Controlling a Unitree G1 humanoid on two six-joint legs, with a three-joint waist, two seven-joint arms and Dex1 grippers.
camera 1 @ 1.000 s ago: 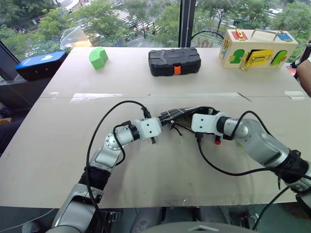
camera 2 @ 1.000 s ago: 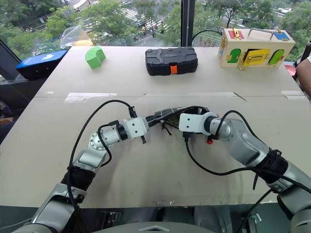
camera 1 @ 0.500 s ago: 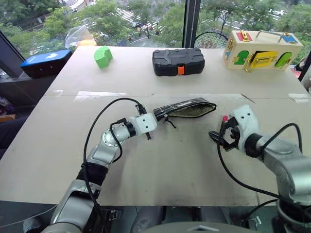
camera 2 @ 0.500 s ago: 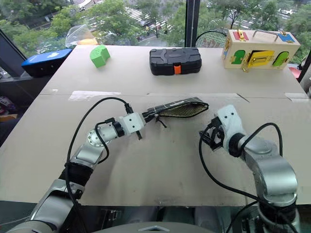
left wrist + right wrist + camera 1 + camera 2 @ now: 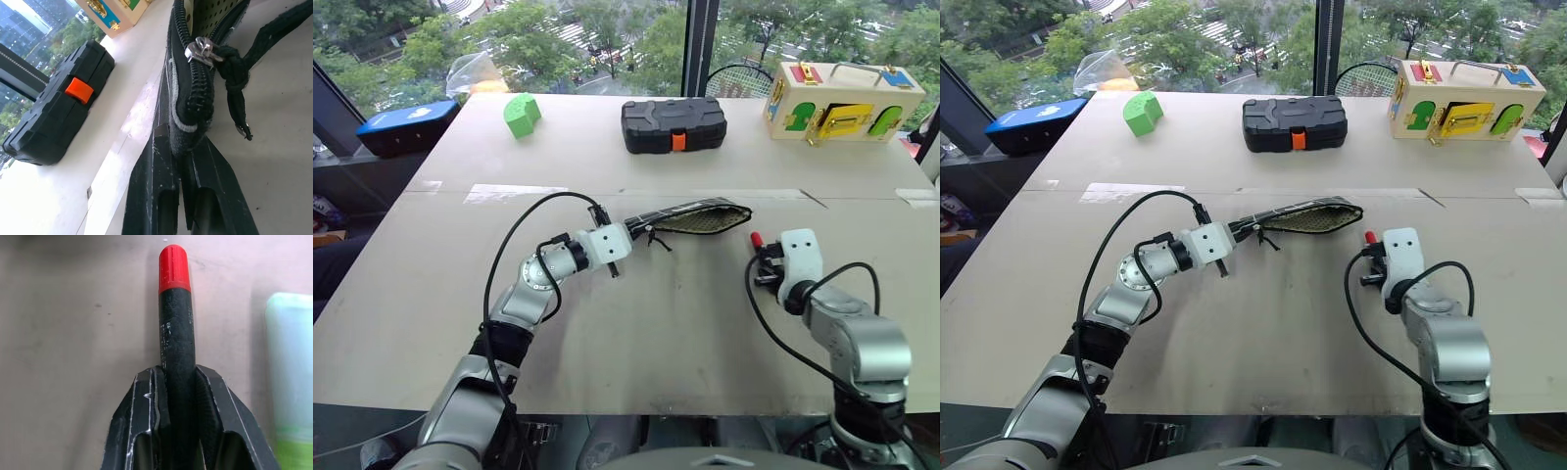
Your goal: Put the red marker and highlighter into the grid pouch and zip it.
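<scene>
Right tool (image 5: 177,382) has pulled back from the grid pouch (image 5: 700,217) and now pinches the red marker (image 5: 175,308), likely insertion next; left tool (image 5: 182,161) stays clamped on the pouch edge.

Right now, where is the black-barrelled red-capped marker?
The red-capped marker sits clamped in the right gripper, on the robot's right, beside the open grid pouch.

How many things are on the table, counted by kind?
Pens: 2, the marker and highlighter
Cases and pouches: 2, the pouch and black case
Toys: 2, the green block and wooden latch box
Total: 6
</scene>
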